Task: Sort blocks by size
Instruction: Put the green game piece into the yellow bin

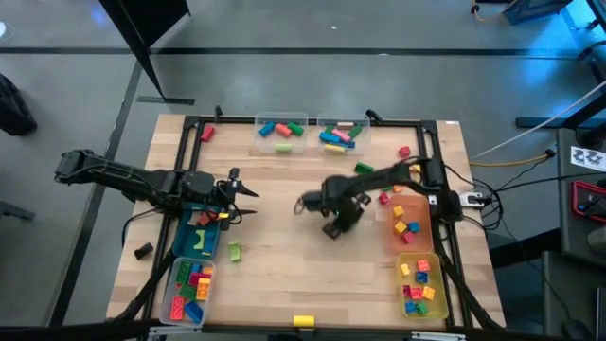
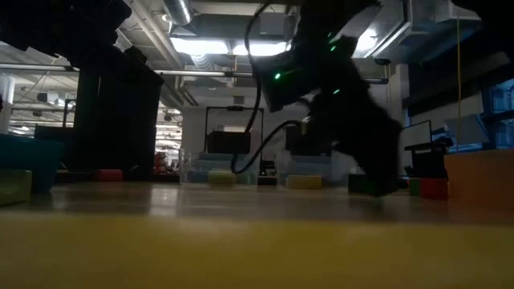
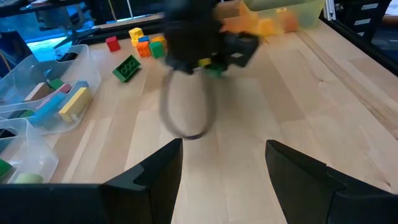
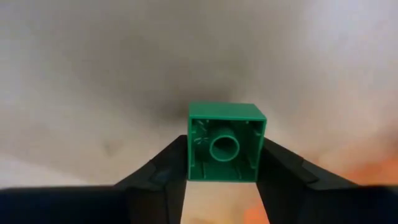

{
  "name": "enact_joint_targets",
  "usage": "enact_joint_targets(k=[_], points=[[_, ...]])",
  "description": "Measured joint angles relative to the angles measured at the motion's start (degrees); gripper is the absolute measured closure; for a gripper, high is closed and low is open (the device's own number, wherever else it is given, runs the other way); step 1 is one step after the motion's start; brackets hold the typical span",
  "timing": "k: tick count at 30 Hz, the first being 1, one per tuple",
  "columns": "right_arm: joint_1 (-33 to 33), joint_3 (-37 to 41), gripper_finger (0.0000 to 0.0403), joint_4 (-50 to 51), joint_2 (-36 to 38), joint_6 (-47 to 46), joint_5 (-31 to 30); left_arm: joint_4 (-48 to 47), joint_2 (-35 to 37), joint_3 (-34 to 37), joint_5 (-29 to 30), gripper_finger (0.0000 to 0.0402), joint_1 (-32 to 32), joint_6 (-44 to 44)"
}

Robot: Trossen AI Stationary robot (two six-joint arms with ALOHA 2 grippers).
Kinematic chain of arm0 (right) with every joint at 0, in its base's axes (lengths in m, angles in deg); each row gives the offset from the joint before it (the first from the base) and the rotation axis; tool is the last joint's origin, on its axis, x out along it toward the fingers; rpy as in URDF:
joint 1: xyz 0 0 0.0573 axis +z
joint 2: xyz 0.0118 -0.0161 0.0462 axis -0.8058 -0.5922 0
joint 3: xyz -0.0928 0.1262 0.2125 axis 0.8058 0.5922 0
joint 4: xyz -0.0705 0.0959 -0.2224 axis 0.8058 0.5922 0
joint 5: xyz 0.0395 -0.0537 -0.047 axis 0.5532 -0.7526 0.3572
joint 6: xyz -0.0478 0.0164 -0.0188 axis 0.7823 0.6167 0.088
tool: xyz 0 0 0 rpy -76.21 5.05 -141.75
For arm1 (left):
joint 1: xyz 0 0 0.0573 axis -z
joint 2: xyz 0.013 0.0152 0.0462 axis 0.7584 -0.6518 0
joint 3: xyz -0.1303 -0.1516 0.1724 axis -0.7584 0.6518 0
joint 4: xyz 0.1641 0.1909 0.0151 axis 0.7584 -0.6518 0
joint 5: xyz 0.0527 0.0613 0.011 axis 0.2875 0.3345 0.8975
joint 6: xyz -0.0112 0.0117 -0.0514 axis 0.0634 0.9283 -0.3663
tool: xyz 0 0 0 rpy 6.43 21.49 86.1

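1. The wooden table (image 1: pixel 284 227) lies bare between the two arms, wide enough to pass.
2. The right arm (image 1: pixel 379 180) crosses the table's right-centre, blocking that way.
3. Two clear bins (image 1: pixel 308 133) line the far edge.
4. An orange bin (image 1: pixel 412 227) and loose blocks (image 1: pixel 393 194) crowd the right side.
5. A blue bin (image 1: pixel 201 237) stands under the left gripper (image 1: pixel 248 201).
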Motion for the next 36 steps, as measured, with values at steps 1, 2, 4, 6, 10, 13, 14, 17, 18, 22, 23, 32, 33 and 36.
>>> enact_joint_targets(k=[1, 2, 4, 6, 10, 13, 14, 17, 18, 22, 23, 32, 33, 36], points=[[1.75, 0.00, 0.0247, 1.03, 0.00, -0.76, 0.80, 0.00, 0.00, 0.00, 0.00, 0.0189, 0.00, 0.00], [3.28, 0.00, 0.0251, 2.04, 0.00, -1.52, 1.58, 0.00, 0.00, 0.00, 0.00, 0.0189, 0.00, 0.00], [6.46, 0.00, 0.0256, 3.88, 0.00, -3.77, 3.37, 0.00, 0.00, 0.00, 0.00, 0.0189, 0.00, -0.17], [9.56, -0.34, 0.0256, 6.92, 0.11, -5.62, 4.71, 0.00, 0.00, 0.00, 0.00, 0.0189, 0.00, -0.32], [15.81, -3.88, 0.0240, 15.66, 0.22, -10.64, 5.83, 0.00, 0.00, 0.00, 0.00, 0.0189, 0.00, -0.37], [20.03, -7.67, 0.0239, 19.06, 0.47, -14.99, 6.06, 0.00, 0.00, -0.02, 0.00, 0.0189, 0.00, -0.40], [21.39, -8.52, 0.0241, 18.11, 0.90, -16.19, 6.38, 0.04, 0.00, -0.02, 0.02, 0.0189, 0.00, -0.41], [25.63, -11.81, 0.0251, 18.71, 1.68, -20.17, 6.10, 0.09, -0.02, -0.02, 0.00, 0.0189, 0.00, -0.58], [27.12, -12.40, 0.0253, 18.91, 1.75, -21.73, 5.70, 0.07, -0.02, -0.02, 0.00, 0.0189, 0.00, -0.89], [33.32, -12.55, 0.0245, 18.83, 1.89, -28.18, 5.75, 0.12, -0.09, -0.04, 0.01, 0.0189, 0.00, -1.01], [34.83, -12.56, 0.0241, 18.93, 2.00, -29.74, 5.88, 0.17, -0.09, -0.04, 0.00, 0.0189, 0.00, -1.01], [46.41, -12.57, 0.0251, 18.89, 2.05, -44.25, 9.49, 0.20, -0.13, -0.04, 0.02, 0.0189, 0.00, -1.46], [47.47, -12.57, 0.0251, 18.90, 2.05, -44.46, 9.14, 0.19, -0.13, -0.04, 0.00, 0.0189, 0.01, -1.46], [50.06, -12.57, 0.0237, 18.47, 2.03, -44.37, 9.09, 0.18, -0.13, -0.04, 0.00, 0.0189, 0.02, -1.46]])
